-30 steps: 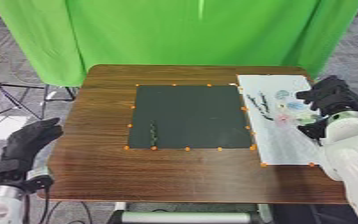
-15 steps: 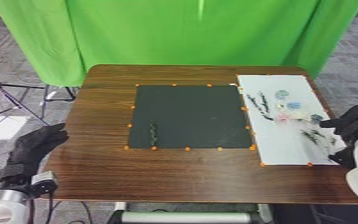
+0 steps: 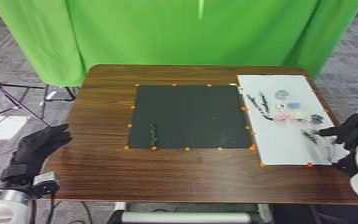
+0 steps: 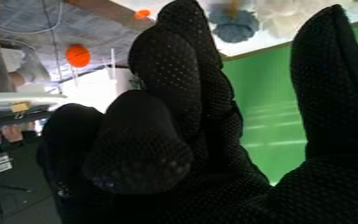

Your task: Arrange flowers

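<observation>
My right hand (image 3: 353, 132) is at the right edge of the white sheet (image 3: 286, 156), towards its near corner, open, with the fingers loosely bent, the thumb standing well off from them and no flower between. I judge that I have it there because the green sprig (image 3: 312, 139) lies just beside it, and a gap this wide would let thumb and fingers come down on both sides of a thin stem. The sheet seems to be my store: two dark twigs (image 3: 261, 108) lie along its left edge, and the pale flower (image 3: 282, 94), the blue flower (image 3: 294, 105), the pink flower (image 3: 282, 117) and the dark flower (image 3: 316, 119) lie further in, spread out, I take it, so that each can be picked singly. The dark mat (image 3: 193, 111), left of the sheet, looks like the place for the arrangement. One stem (image 3: 153, 135) lies on it by the near edge, towards the left corner, its length pointing to the far edge, which probably leaves room for the rest. So the work looks barely begun. Stems this thin may roll or snag on my glove, so a light pinch low down would suit. My left hand (image 3: 39, 146) is relaxed and open at the table's (image 3: 184, 186) left edge, out of the way.
</observation>
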Controlling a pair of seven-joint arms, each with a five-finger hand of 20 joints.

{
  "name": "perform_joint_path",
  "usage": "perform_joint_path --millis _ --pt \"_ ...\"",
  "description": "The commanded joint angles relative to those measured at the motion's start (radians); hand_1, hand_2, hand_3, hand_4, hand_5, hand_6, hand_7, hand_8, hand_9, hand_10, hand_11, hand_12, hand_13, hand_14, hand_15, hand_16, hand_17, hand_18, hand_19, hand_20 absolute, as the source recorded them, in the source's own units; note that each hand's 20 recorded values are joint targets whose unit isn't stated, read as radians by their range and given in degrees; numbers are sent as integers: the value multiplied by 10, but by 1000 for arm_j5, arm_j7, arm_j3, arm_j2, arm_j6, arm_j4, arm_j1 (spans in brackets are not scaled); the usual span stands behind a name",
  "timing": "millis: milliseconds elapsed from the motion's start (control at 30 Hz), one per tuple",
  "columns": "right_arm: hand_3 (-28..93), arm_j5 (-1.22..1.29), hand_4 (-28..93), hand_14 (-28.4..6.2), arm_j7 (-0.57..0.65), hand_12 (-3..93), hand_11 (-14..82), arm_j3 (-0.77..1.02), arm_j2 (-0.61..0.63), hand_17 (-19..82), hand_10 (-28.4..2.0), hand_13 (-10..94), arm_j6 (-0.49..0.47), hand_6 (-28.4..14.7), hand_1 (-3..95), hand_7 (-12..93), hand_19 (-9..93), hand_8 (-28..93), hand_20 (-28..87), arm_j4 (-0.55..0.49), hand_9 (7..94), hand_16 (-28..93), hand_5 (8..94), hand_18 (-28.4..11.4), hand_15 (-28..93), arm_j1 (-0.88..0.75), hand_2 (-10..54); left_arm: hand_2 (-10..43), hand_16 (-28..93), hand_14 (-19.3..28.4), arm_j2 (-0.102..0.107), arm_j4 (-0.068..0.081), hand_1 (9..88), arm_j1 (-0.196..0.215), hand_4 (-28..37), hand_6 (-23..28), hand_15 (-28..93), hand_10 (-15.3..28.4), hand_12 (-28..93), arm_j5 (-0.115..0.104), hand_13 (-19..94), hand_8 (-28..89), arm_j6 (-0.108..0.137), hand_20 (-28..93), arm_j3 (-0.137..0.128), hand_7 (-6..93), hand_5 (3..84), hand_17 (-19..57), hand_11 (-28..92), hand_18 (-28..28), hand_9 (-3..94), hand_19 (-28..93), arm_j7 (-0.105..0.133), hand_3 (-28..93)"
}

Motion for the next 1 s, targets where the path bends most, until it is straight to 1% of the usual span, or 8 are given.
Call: perform_joint_path --millis 33,200,400,500,567,667,767,1000 --pt "575 -14 -60 -36 5 294 458 -39 6 707 -134 937 -23 -54 306 373 932 -61 534 6 850 370 751 -101 570 -17 -95 -3 39 188 -8 -1 253 -2 -203 51 237 141 149 4 362 -58 -17 189 4 138 482 33 238 159 470 134 -14 631" --pt "577 -27 -62 -34 4 293 456 -58 1 707 -133 937 -20 -51 333 375 932 -60 532 23 852 366 753 -101 571 -14 -95 -2 38 189 -5 5 254 -13 -204 51 238 141 149 7 362 -58 -27 189 9 136 483 33 238 159 469 134 -18 629" --pt "588 -26 -66 -33 15 294 457 -66 -2 708 -128 937 -20 -46 377 383 932 -61 528 33 855 361 754 -98 574 -15 -95 -1 38 189 -6 5 254 -13 -202 51 239 141 148 5 362 -57 -26 190 8 136 482 33 238 159 469 135 -19 628" --pt "559 -18 -73 -32 13 293 458 -65 -2 710 -124 937 -18 -44 438 349 932 173 526 31 858 350 751 -98 579 -17 -95 -1 37 189 -5 4 254 -11 -201 51 239 141 148 4 362 -57 -28 190 8 137 483 32 237 159 469 135 -22 628" --pt "526 -14 -70 -31 13 293 459 -71 0 710 -121 937 -6 -41 487 347 932 225 526 33 860 349 751 -97 580 -17 -95 -1 37 190 -5 4 254 -10 -202 51 238 142 148 3 362 -57 -29 189 8 137 483 32 237 159 469 135 -23 628" --pt "509 -18 -68 -31 17 292 459 -82 5 711 -119 937 16 -39 523 351 932 234 523 28 863 341 754 -96 587 -11 -95 -1 37 189 -3 4 254 -12 -202 51 239 142 148 2 361 -57 -28 189 8 137 483 32 237 159 469 135 -22 628" --pt "515 -27 -95 -30 11 291 456 -82 14 719 -117 937 44 -35 565 353 932 238 519 10 873 327 766 -97 599 -8 -59 1 37 189 -3 4 254 -11 -203 51 240 141 148 2 362 -57 -30 189 4 136 483 32 237 159 469 135 -25 627" --pt "541 -39 -97 -32 -17 290 453 -53 33 728 -115 937 106 -42 563 340 932 242 524 -72 886 314 782 -97 616 -21 -52 4 37 190 -1 4 250 -11 -205 52 240 142 148 -1 362 -57 -34 189 5 135 482 32 237 159 469 136 -29 628"
